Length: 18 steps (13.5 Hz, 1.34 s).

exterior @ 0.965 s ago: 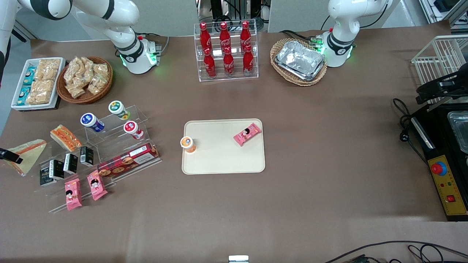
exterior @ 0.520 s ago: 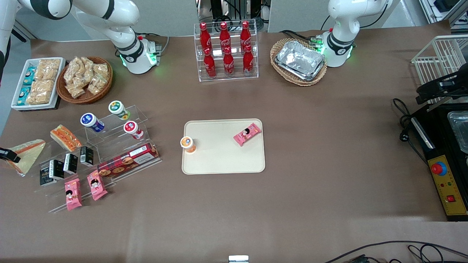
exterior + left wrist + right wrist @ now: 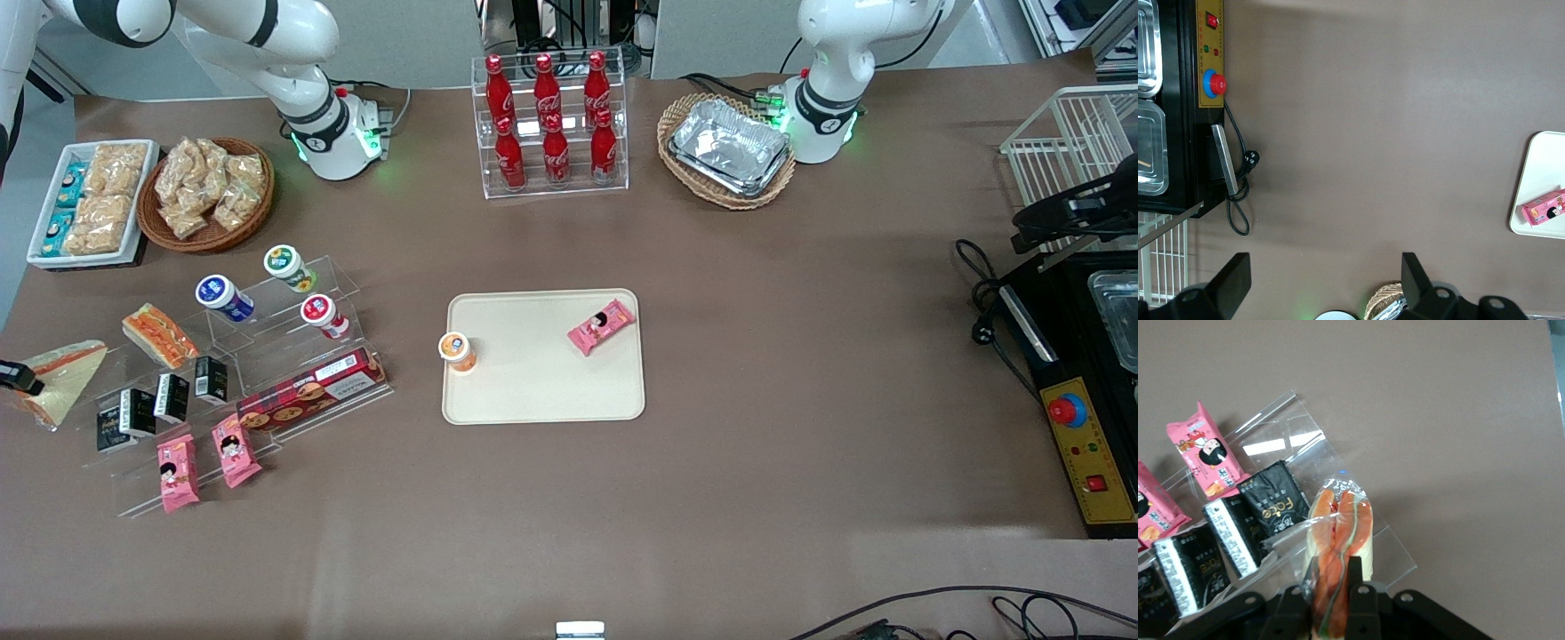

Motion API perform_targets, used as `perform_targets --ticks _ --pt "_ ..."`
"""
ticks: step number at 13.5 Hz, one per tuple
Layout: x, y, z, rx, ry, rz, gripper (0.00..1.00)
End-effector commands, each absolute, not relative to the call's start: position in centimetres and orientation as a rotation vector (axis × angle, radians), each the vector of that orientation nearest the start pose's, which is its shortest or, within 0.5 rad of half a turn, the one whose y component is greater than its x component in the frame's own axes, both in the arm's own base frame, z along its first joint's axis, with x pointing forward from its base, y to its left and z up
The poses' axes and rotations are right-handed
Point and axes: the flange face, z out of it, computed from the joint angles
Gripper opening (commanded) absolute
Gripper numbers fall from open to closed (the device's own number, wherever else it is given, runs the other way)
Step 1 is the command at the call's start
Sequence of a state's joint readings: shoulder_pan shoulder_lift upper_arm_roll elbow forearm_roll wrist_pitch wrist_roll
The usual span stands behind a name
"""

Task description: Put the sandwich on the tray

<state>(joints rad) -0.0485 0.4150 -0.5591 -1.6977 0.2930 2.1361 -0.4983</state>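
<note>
Tray (image 3: pixel 542 391) sat mid-table, carrying an orange cup (image 3: pixel 457 349) and a pink packet (image 3: pixel 601 325). Sandwich (image 3: pixel 60 377) was at its 9 o'clock, toward the working arm's end, pinched by the gripper (image 3: pixel 1328 600), well apart from tray.

Left wrist view: bare brown table (image 3: pixel 1371 120). Black control box (image 3: pixel 1205 100) with yellow panel and red button (image 3: pixel 1218 85). Tray (image 3: pixel 1538 180) edge carries a pink snack packet (image 3: pixel 1543 208).
</note>
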Motion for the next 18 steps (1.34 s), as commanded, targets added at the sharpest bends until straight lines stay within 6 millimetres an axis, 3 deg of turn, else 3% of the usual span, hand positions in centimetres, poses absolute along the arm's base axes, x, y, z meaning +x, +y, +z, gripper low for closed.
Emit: perform_targets --ticks 1,6,10,15,18 --pt "57.4 -32.9 41.6 -3.089 0.297 -0.145 0.00" --pt "57.8 -32.3 44.7 -3.065 0.282 -0.083 0.00" --pt "58.5 -30.5 47.1 -3.044 0.364 -0.012 0.00" --pt "60.5 -23.4 49.0 -3.061 0.536 0.084 0.00" --pt "61.5 -16.9 50.3 -3.048 0.691 0.147 0.00"
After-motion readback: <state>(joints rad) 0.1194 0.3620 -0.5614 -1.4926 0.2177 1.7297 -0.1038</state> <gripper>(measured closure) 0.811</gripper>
